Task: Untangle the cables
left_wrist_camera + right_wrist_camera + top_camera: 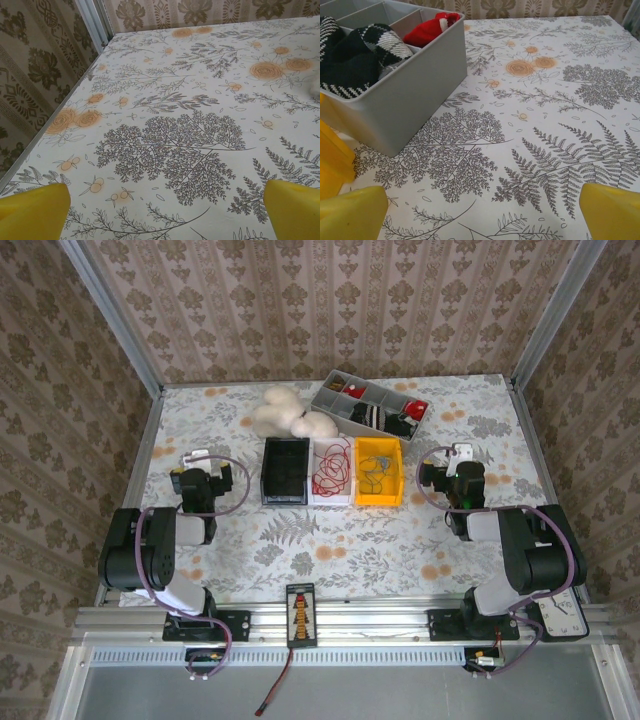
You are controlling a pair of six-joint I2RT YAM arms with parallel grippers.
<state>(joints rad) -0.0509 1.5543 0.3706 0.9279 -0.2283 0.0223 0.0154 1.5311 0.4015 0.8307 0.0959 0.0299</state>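
Top external: 3 small bins sit in a row mid-table on the floral tablecloth (250,540). The black bin (285,499) is on the left, the white bin (331,501) in the middle and the yellow bin (379,499) on the right, w/ sides touching or nearly so. The red cable (331,472) lies as a loose coil inside the white bin. The blue cable (376,466), thin and dark, is a small tangle inside the yellow bin. The black bin's inside is too dark to tell what it holds.

Just beyond the bins a grey divided tray (336,410) sits at an angle, w/ a white fluffy plush (290,412) to its left.

The left gripper (203,462) is left of the black bin, apart from it. The right gripper (460,458) is right of the yellow bin, also apart.

Left wrist: the left gripper (165,215) has its yellow fingertips (32,212) at opposite bottom corners. Jaws are wide apart, w/ bare tablecloth btwn them.

Right wrist: the right gripper (482,215) is spread the same way and grips nothing, fingertips (610,210) low in view. Far-left, the tray's (415,95) compartments hold black-and-white patterned fabric (355,55) and a red item (427,30). A yellow bin corner (330,155) shows at the left edge.
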